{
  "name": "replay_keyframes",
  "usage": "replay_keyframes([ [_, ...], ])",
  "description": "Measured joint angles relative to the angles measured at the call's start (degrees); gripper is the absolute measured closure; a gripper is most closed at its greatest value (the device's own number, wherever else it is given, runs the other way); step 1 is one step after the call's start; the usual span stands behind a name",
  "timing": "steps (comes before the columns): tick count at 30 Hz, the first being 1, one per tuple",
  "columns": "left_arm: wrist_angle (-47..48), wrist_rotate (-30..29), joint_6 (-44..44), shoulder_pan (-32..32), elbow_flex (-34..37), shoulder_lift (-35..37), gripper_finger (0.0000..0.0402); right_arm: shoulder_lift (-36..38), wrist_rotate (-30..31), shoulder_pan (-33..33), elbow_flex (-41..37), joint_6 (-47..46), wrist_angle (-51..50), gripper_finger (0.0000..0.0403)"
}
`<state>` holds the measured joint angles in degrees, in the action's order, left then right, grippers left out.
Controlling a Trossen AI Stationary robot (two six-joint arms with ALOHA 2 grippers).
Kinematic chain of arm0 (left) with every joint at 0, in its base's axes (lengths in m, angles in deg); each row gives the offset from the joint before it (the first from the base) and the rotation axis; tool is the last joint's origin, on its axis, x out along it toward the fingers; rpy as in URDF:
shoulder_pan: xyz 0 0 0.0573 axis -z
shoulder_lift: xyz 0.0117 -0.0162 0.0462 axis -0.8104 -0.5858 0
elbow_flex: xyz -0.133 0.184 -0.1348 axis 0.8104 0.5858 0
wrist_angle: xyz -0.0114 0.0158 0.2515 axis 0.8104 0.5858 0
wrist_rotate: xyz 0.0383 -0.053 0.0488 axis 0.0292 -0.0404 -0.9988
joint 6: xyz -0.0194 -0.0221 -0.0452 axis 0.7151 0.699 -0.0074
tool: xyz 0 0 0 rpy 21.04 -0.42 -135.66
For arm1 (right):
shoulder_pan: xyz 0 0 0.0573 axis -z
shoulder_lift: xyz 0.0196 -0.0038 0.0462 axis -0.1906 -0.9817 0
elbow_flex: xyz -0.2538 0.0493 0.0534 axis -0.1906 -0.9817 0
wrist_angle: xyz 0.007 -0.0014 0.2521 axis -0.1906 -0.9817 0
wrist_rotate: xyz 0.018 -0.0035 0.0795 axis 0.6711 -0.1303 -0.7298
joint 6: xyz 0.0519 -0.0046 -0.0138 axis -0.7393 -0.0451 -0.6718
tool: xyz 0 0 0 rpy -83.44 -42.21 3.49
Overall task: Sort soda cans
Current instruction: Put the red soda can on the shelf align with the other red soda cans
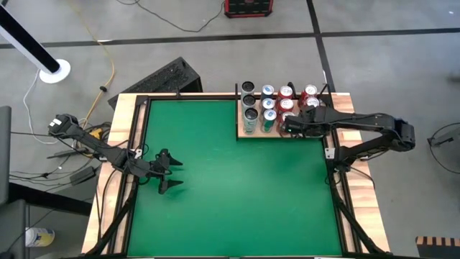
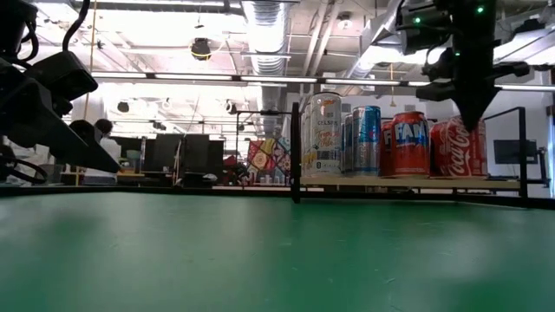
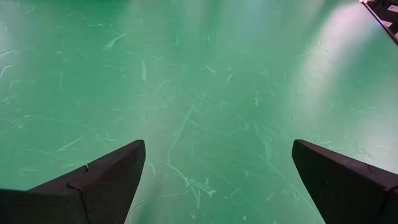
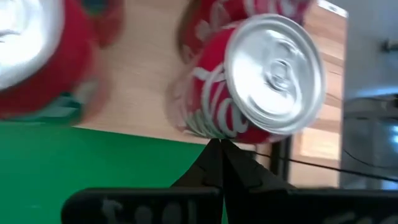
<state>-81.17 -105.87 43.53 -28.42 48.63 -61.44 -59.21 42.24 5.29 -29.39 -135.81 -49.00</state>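
Observation:
The soda cans stand upright in rows on a wooden tray (image 1: 341, 105) at the table's far right: dark cans (image 1: 249, 94), teal and silver cans (image 1: 268, 105) and red cans (image 1: 310, 93). My right gripper (image 1: 287, 128) is shut and points steeply down at the tray's near edge. Its tip (image 2: 475, 124) stands in front of a red cola can (image 4: 214, 106), just below that can's silver top. My left gripper (image 1: 178, 174) hangs open over the green mat (image 3: 199, 81) at the table's left, with nothing between its fingers. My right gripper's shut fingertips (image 4: 219, 149) stand against the upper near side of the red cola can (image 4: 211, 127), coming from above at a slant. I cannot tell whether they touch it. The can stands upright on the tray.
A black frame (image 1: 237, 115) walls the tray on its left and right sides. The wide green mat (image 1: 237, 194) lies between both arms. The table has wooden side rails (image 1: 121, 137). Beyond the far edge are the floor, cables and a dark box (image 1: 169, 75).

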Motion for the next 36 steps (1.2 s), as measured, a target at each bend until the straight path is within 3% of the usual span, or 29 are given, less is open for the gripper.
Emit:
replay_keyframes([
  [10, 0.0, 0.0, 0.0, 0.0, 0.0, 0.0, 0.0010, 0.0, -1.6, -0.9, 0.0, -3.8, -6.1, 0.0384],
  [22, 0.0, 0.0, 0.0, 0.0, 0.0, 0.0, 0.0010, 0.0, -2.2, 0.1, 0.0, 2.7, 6.4, 0.0384],
  [36, 0.0, 0.0, -0.2, 0.0, 0.0, 0.0, 0.0010, 0.0, -3.1, 0.6, 0.0, -2.3, -8.9, 0.0383],
])
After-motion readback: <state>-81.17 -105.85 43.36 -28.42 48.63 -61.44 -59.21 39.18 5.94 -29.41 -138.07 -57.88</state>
